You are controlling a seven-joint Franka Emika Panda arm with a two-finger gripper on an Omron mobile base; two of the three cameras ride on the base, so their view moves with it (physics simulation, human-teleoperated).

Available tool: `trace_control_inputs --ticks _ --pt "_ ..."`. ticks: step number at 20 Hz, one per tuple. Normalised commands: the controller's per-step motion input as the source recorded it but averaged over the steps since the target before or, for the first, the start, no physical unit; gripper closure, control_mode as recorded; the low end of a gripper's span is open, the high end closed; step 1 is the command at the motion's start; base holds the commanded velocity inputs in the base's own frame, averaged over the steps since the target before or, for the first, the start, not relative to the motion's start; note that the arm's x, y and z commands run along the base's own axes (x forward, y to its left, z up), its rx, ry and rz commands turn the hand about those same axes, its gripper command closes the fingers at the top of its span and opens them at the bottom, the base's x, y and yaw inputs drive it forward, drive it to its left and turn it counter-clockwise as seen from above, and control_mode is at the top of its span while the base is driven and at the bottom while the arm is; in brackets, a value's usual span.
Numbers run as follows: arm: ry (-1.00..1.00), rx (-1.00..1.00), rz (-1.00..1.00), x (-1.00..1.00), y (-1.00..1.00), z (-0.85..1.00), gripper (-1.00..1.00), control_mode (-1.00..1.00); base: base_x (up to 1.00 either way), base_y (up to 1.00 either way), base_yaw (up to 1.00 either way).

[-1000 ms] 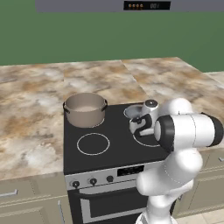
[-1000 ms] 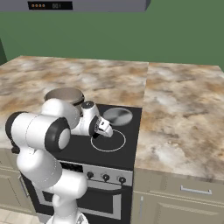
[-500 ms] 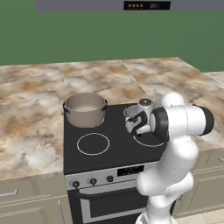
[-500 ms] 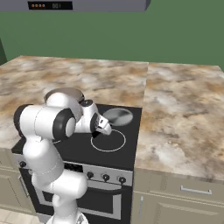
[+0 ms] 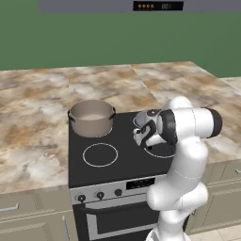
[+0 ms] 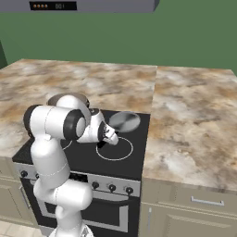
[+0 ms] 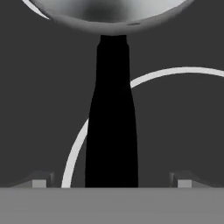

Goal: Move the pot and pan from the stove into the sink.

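While the arm bends low over the cooktop, this is how things lie:
gripper: the gripper (image 7: 112, 181) has its jaws spread wide and grips nothing; one fingertip (image 7: 39, 180) stands on each side of the black handle.
pan: the pan (image 7: 109, 17) lies just ahead of the hand, its handle running back between the fingertips; seen too from the right (image 6: 124, 121).
pot: the pot (image 5: 92, 117) sits well off to the hand's left, at the back of the stove.
stove: the stove (image 5: 123, 162) lies under the hand, with a white burner ring beneath the handle.

Arm bent low, pincer (image 7: 112, 180) wide open.
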Motion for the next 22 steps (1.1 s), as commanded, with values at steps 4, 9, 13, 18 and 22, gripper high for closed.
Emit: trace_control_inputs --ticks 4,9,13,18,22 --pt "0.00 0.00 0.00 0.00 -0.02 -0.25 1.00 -1.00 0.00 0.00 0.00" --pt "0.00 0.00 -0.01 0.01 0.00 0.02 1.00 -1.00 0.00 0.00 0.00" --pt "0.00 0.03 -0.08 0.02 0.00 0.48 1.00 -1.00 0.00 0.00 0.00" --pt "0.00 0.05 -0.07 0.00 0.00 0.85 1.00 -1.00 0.00 0.00 0.00" --pt "0.00 0.07 -0.01 -0.16 0.00 0.94 1.00 -1.00 0.00 0.00 0.00"
